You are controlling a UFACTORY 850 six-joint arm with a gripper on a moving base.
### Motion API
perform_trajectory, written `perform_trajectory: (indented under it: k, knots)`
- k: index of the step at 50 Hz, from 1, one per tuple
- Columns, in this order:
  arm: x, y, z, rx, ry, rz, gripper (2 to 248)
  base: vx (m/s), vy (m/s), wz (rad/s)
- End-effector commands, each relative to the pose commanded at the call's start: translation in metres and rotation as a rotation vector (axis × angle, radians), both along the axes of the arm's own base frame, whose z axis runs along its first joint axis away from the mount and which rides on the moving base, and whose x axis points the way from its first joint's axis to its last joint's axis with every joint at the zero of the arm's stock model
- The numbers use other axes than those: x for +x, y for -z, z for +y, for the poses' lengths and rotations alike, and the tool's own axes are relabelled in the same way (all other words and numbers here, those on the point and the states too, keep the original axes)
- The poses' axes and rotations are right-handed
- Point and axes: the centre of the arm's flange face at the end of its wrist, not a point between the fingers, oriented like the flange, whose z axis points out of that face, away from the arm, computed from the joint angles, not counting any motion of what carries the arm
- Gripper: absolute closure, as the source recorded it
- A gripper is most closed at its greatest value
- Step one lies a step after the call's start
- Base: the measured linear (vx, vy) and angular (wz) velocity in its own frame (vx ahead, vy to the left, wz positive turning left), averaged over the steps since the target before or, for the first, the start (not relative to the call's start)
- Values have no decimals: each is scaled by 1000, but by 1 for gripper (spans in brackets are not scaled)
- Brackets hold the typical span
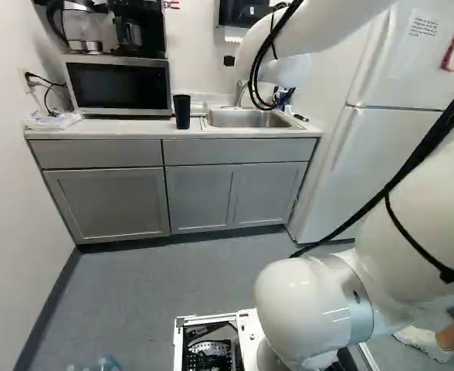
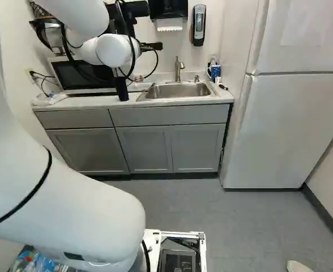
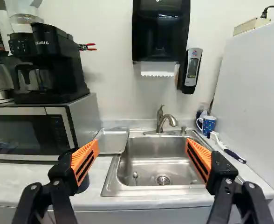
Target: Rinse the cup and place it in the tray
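My gripper point(image 2: 152, 46) is raised above the counter in the right base view, mostly hidden behind the arm. In the wrist view the gripper point(image 3: 142, 156) stands wide open, nothing held, facing the sink point(image 3: 151, 161) and its faucet point(image 3: 164, 120). A tall dark cup point(image 1: 182, 111) stands upright on the counter between microwave and sink; the wrist view shows only part of the cup point(image 3: 84, 184), behind one finger. The metal tray point(image 3: 113, 141) lies between microwave and sink. A blue dotted mug point(image 3: 208, 124) stands in the sink's far corner area.
A microwave point(image 1: 119, 85) carries coffee makers point(image 3: 46, 63). Paper towel and soap dispensers point(image 3: 191, 70) hang on the wall. A brush point(image 3: 231, 153) lies beside the sink, near the white fridge point(image 2: 297, 130). Grey cabinets point(image 2: 141, 148) front the counter.
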Motion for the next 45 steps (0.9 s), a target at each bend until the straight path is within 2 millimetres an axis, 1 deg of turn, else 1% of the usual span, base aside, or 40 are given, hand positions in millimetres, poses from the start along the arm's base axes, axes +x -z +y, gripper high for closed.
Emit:
perform_trajectory:
  k: [45]
  knots:
    - [0,0,0,0,0,0,3,0,0,0]
